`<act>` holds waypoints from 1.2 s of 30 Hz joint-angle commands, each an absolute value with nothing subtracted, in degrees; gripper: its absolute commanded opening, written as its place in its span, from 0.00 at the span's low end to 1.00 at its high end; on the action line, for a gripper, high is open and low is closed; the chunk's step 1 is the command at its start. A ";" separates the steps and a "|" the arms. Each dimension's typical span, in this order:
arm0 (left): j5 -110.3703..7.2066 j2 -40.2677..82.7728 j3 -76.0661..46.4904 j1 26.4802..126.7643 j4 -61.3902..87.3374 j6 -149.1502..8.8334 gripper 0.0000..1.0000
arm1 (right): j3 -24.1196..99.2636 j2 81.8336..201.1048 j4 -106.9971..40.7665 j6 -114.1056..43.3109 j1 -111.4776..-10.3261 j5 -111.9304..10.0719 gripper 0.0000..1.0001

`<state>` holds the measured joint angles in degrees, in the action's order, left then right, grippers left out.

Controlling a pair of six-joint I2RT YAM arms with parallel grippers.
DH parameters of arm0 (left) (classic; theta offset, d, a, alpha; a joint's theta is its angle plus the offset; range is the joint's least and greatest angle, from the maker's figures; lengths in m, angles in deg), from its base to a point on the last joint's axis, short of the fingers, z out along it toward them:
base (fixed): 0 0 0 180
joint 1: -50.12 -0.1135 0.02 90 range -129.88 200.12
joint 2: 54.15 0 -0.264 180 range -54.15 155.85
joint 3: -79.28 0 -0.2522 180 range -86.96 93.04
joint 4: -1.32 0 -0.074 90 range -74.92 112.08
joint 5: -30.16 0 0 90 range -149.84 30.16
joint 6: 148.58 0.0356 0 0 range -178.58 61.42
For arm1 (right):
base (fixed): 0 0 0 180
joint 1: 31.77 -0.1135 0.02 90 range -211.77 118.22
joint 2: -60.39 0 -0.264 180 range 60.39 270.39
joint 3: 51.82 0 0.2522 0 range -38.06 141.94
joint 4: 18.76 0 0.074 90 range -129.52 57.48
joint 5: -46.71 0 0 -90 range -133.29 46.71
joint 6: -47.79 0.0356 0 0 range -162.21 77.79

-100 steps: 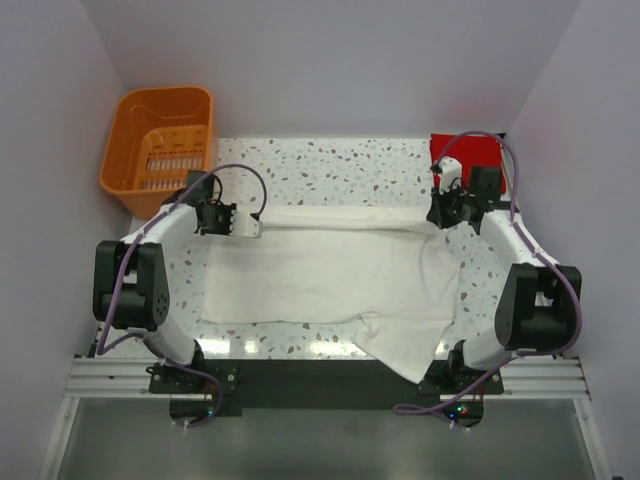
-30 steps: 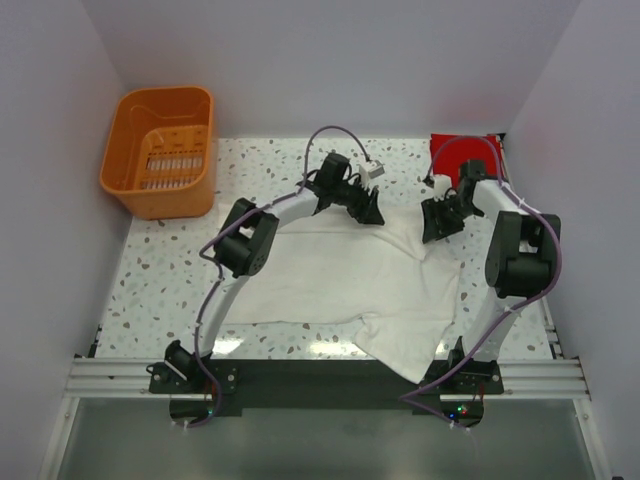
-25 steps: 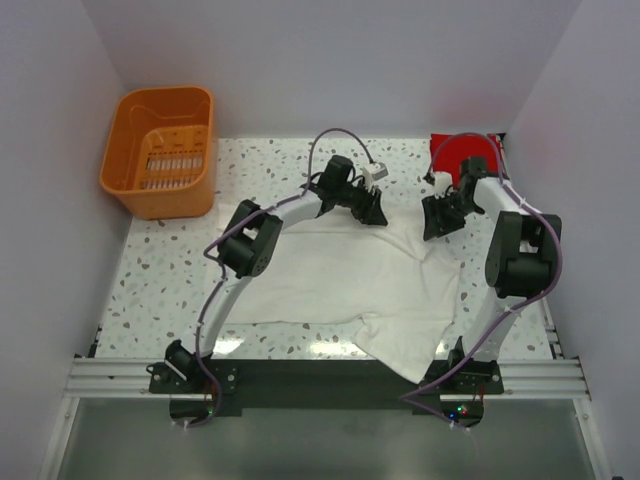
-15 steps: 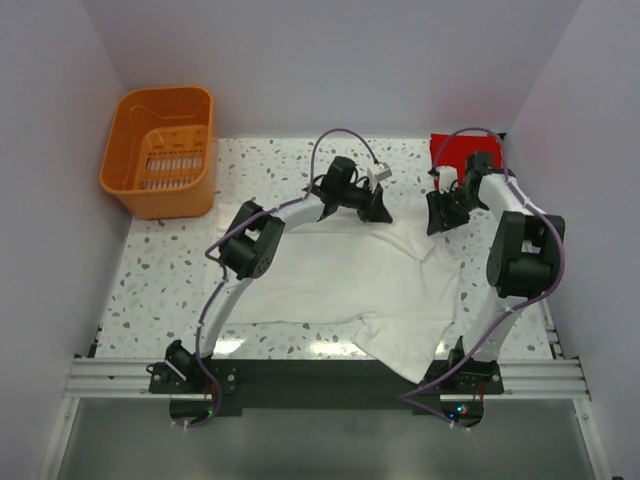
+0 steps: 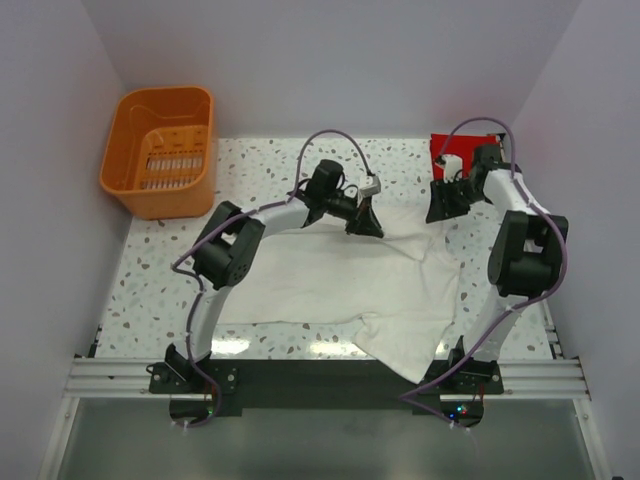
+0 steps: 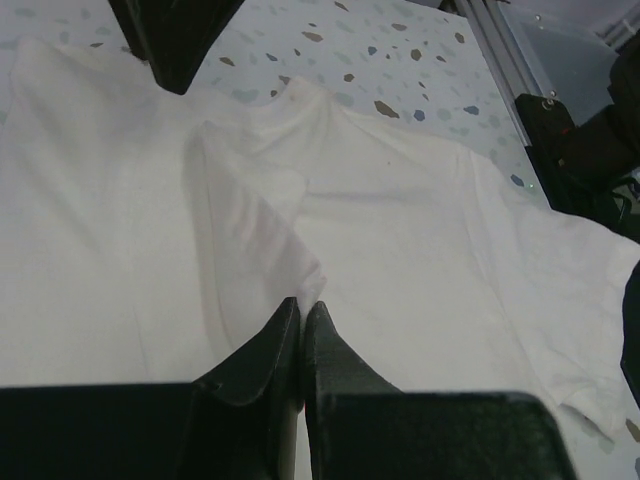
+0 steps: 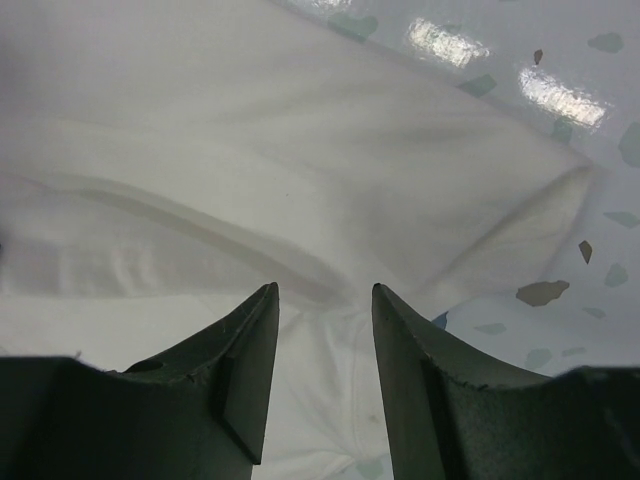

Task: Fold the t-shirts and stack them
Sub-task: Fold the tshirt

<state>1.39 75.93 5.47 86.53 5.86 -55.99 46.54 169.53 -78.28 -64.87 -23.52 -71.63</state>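
Note:
The cream-white t-shirt point(image 5: 330, 275) lies spread and rumpled on the speckled table point(image 5: 165, 270), one sleeve hanging toward the near right edge. My left gripper point(image 5: 374, 227) sits at the shirt's far edge. In the left wrist view it point(image 6: 302, 306) is shut, with a raised fold of the white cloth point(image 6: 400, 220) pinched between its tips. My right gripper point(image 5: 437, 210) hovers at the shirt's far right corner. It point(image 7: 322, 295) is open, with the white fabric point(image 7: 250, 180) lying under the gap. The red t-shirt point(image 5: 462, 148) is a flat square at the back right, partly covered by the right arm.
An orange slotted basket point(image 5: 160, 140) stands at the back left corner. Walls close in the table at the left, back and right. The metal rail point(image 5: 320, 375) with both arm bases runs along the near edge.
The left gripper has closed on the shirt's far edge and its elbow has swung right. The right gripper has barely moved, but has opened.

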 commanded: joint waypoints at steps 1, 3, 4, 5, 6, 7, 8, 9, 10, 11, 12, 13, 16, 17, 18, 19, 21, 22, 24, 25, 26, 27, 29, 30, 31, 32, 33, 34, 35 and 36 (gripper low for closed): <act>6.34 71.97 3.22 86.77 9.61 -45.59 0.00 | 45.79 169.99 -76.29 -63.75 -23.78 -74.84 0.46; 7.13 72.06 3.39 86.86 14.95 -39.18 0.02 | 45.26 170.34 -75.76 -63.75 -23.95 -75.02 0.46; 7.56 72.14 3.83 87.04 18.56 -36.54 0.04 | 44.91 170.51 -75.41 -63.66 -24.04 -75.19 0.45; 7.83 72.58 4.18 87.21 21.38 -30.25 0.07 | 44.47 170.52 -75.24 -63.57 -24.30 -75.19 0.45; 7.31 72.85 4.62 87.39 27.58 -26.62 0.09 | 44.38 170.69 -75.06 -63.48 -24.39 -75.54 0.45; 6.61 73.37 5.50 87.91 30.43 -23.45 0.12 | 44.21 170.78 -75.06 -63.48 -24.57 -75.63 0.44; 5.30 73.55 5.76 88.09 35.07 -17.77 0.18 | 43.86 170.78 -75.06 -63.66 -25.09 -75.72 0.43; 4.76 73.64 5.68 88.35 36.94 -15.19 0.19 | 43.50 170.69 -75.15 -63.74 -25.44 -75.81 0.42; 4.41 73.29 5.42 88.62 38.09 -13.42 0.19 | 43.15 170.43 -75.23 -64.27 -25.62 -76.07 0.40; 3.80 73.11 5.07 88.62 38.45 -12.27 0.20 | 42.37 170.25 -75.50 -64.71 -26.23 -75.98 0.38; 3.53 72.85 4.19 88.62 38.46 -12.00 0.21 | 42.01 170.16 -75.76 -65.15 -26.59 -75.64 0.36; 3.27 72.07 3.75 88.62 38.37 -11.65 0.21 | 41.48 169.90 -76.20 -65.85 -27.02 -75.55 0.35; 1.69 70.57 1.73 88.62 37.67 -9.80 0.25 | 39.64 169.46 -76.99 -67.17 -27.38 -75.72 0.41; 1.51 70.39 1.46 88.62 37.14 -9.80 0.27 | 39.20 169.20 -77.34 -67.52 -27.38 -76.07 0.44; 1.50 70.30 1.46 88.62 37.05 -9.89 0.30 | 38.93 169.02 -77.87 -68.05 -27.38 -76.25 0.49; 1.50 70.30 1.63 88.62 37.22 -9.97 0.36 | 38.84 168.59 -78.39 -68.40 -27.38 -76.68 0.50; 1.59 70.21 1.99 88.62 37.66 -9.89 0.39 | 39.19 168.41 -79.54 -69.10 -27.38 -77.21 0.51; 1.85 69.86 2.08 88.53 37.75 -9.97 0.40 | 39.45 168.41 -80.93 -69.72 -27.38 -77.56 0.51; 1.77 69.34 2.16 88.44 38.19 -9.63 0.40 | 40.25 168.76 -83.22 -70.77 -27.38 -78.00 0.49; 2.03 68.81 2.25 88.27 39.32 -8.67 0.40 | 40.25 168.67 -85.15 -71.91 -27.38 -78.09 0.47; 2.12 68.46 2.34 88.09 39.94 -8.13 0.40 | 39.99 168.67 -85.86 -72.44 -27.38 -78.09 0.44; 2.03 68.11 2.34 87.66 40.39 -7.87 0.40 | 39.64 168.32 -86.57 -72.97 -27.38 -78.09 0.39; 2.47 67.14 2.25 87.04 41.62 -7.51 0.40 | 38.06 167.53 -87.36 -74.11 -27.38 -77.74 0.33; 2.65 66.35 2.08 86.34 41.97 -7.51 0.40 | 37.70 166.83 -87.54 -74.29 -27.38 -77.74 0.26; 2.56 65.82 1.99 86.07 42.49 -7.51 0.40 | 37.18 166.48 -87.80 -74.29 -27.38 -77.83 0.25; 2.56 65.30 1.47 85.98 42.76 -7.43 0.40 | 37.00 166.12 -87.80 -74.12 -27.38 -78.09 0.24; 2.56 64.16 1.03 85.46 42.85 -7.43 0.40 | 36.82 165.25 -88.06 -73.68 -27.38 -78.44 0.24; 2.65 63.63 0.41 85.28 42.85 -7.51 0.41 | 36.65 164.81 -88.24 -73.50 -27.38 -78.79 0.24; 2.56 63.01 -0.55 84.76 42.94 -7.51 0.41 | 36.47 164.28 -88.24 -73.15 -27.38 -79.14 0.24; 2.47 61.79 -1.00 84.32 42.85 -7.86 0.41 | 36.56 163.41 -88.42 -72.63 -27.38 -79.15 0.24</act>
<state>0.89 66.99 0.55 85.67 41.58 -9.48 36.46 168.13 -86.71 -72.23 -27.52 -76.41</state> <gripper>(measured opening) 0.406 0.240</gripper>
